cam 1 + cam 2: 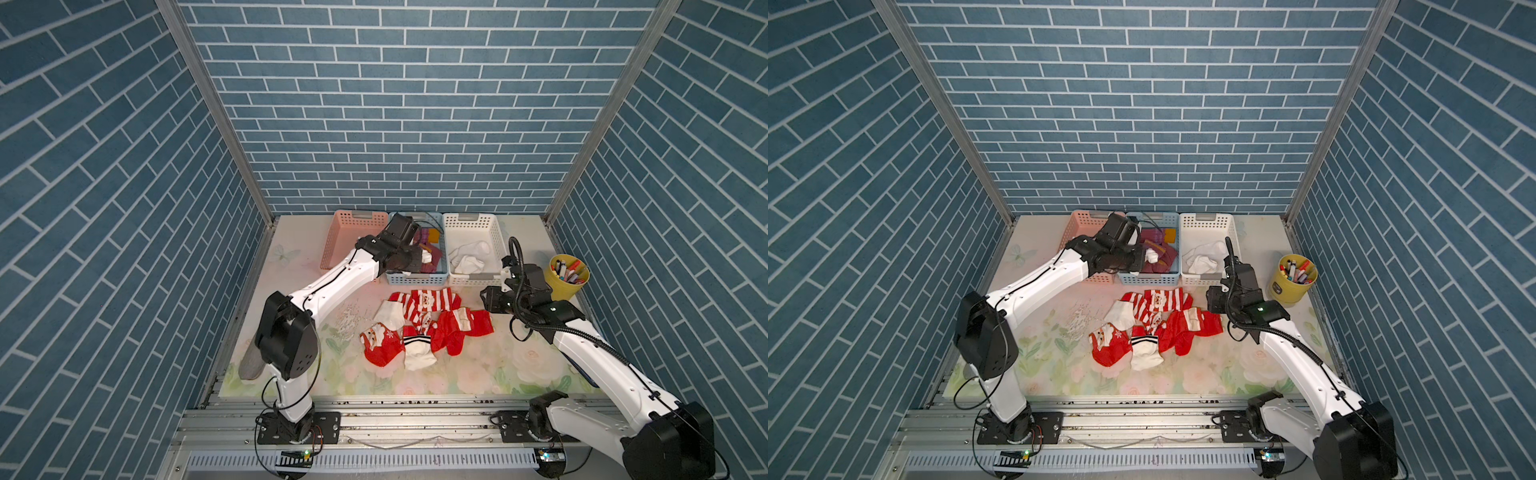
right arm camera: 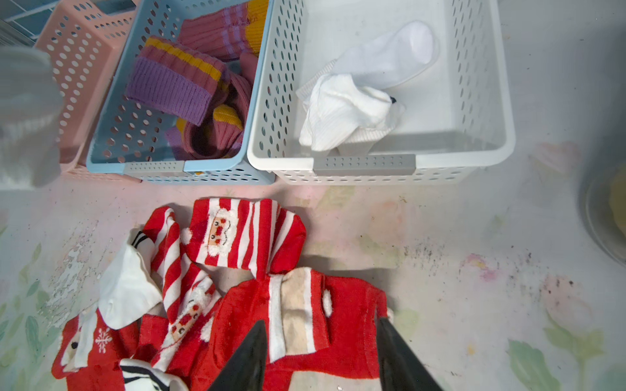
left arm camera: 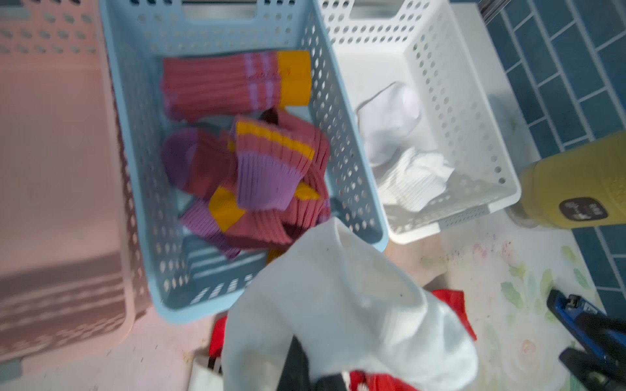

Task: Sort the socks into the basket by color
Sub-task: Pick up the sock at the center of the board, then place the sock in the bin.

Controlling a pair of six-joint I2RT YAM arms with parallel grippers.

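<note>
We see a floral table (image 1: 519,365) with three baskets side by side along its far edge: a pink basket (image 1: 345,245), empty; a blue basket (image 1: 415,279) holding the purple socks (image 1: 432,243); and a white basket (image 1: 469,224) holding two white socks (image 1: 469,257). Our left gripper (image 1: 419,257) is clamped on a hanging white sock (image 3: 338,304), which dangles above the near end of the blue basket. We judge the step in hand to be carrying it to the white basket. The next move calls for shifting it sideways past the blue basket's wall before letting go, or it may drop among the purple ones. Our right gripper (image 2: 325,359) hovers with jaws apart over a red sock (image 2: 338,315) at the edge of the pile of red Santa socks (image 1: 432,324) in mid-table, where stray white socks (image 1: 390,313) also lie. It would need to lower and close.
</note>
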